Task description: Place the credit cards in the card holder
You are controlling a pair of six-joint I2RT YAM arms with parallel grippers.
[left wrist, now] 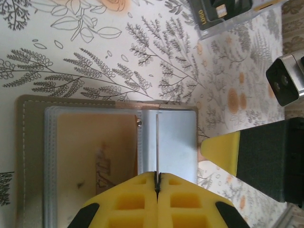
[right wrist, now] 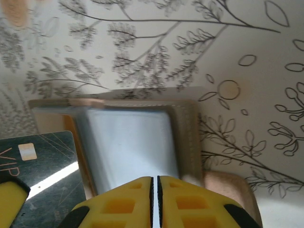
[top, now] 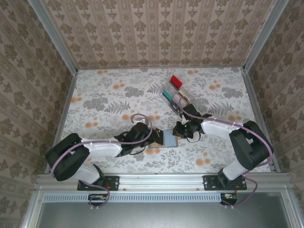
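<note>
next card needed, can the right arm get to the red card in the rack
Probably yes: the red card stands at the far end of the rack, open from above, and the rack sits just beyond the right gripper.

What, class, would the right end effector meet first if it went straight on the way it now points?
The card holder. In the wrist view, its pale pocket lies directly ahead of the right end effector, whose fingertips are slightly apart. Depth is unclear, so it may already be almost touching.
</note>
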